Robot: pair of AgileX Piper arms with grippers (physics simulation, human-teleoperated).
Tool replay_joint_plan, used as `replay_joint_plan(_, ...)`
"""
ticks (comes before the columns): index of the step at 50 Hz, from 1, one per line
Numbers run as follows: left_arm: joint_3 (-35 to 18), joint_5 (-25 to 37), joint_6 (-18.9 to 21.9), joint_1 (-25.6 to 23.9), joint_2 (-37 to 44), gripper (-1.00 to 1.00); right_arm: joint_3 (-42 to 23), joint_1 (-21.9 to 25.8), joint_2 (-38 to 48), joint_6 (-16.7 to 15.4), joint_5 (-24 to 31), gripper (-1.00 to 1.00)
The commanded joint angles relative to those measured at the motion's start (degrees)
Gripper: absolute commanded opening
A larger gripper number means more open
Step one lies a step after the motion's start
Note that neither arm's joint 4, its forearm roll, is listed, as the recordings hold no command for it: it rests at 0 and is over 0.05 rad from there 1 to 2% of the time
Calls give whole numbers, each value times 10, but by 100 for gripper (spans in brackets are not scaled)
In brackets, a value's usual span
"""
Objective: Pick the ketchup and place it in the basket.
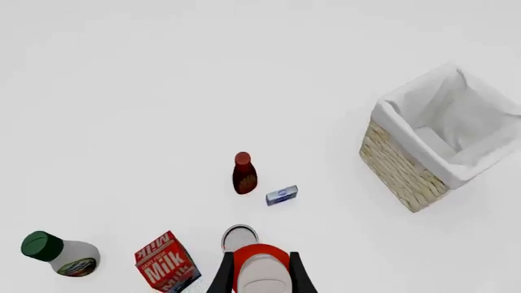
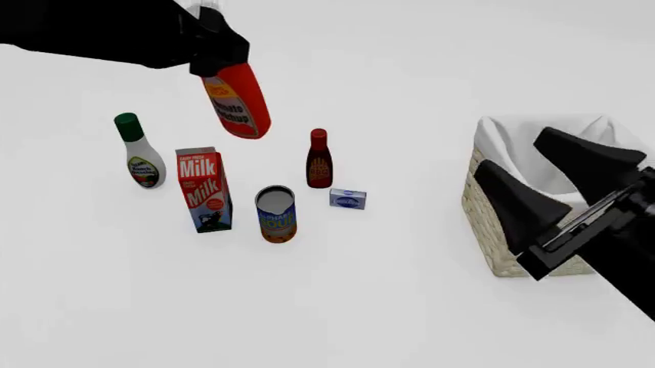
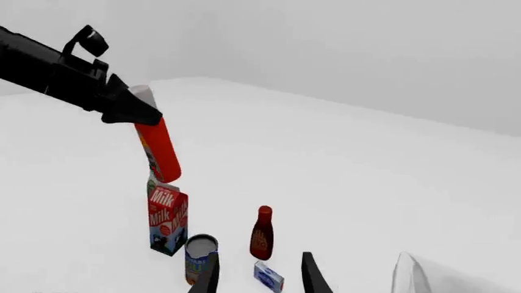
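**Ketchup's up in the air, basket waiting on the right**

So the left gripper (image 2: pixel 210 47) has the ketchup (image 2: pixel 238 98) clamped up near its cap end, and the bottle hangs well clear of the table (image 2: pixel 338 307), tilted a bit, label facing the front camera. It's floating above the far-left group of groceries, roughly over the milk carton (image 2: pixel 202 189). From the left wrist view you just see the red bottle pinched between the two dark fingers (image 1: pixel 221 278).

Down on the table: the white bottle with green cap (image 2: pixel 140 153) stands furthest left, then the milk carton, then a can (image 2: pixel 275 214) a bit nearer, the small dark-red bottle (image 2: pixel 319 159) behind it, and a little blue-and-white box (image 2: pixel 348 198) just to the right of the can.

The basket (image 2: pixel 489 230) sits well apart from all that on the right side, white lining folded over its rim. The right gripper (image 2: pixel 553 176) hovers right by it with its fingers spread wide, nothing between them.
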Motion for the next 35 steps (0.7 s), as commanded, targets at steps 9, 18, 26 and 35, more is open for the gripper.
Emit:
replay_joint_plan(9, -2, 6, 4, -47, 5, -100, -79, 80, 102, -2, 2, 100)
replay_joint_plan(18, -9, 16, -7, -69, 3, -100, -101, 92, 150, -26, -8, 100)
replay_joint_plan(26, -7, 19, -13, -87, -3, -100, -108, 94, 198, -20, -34, 100)
replay_joint_plan(35, -4, 18, -15, -97, -5, -100, -123, 102, 242, -29, -46, 100)
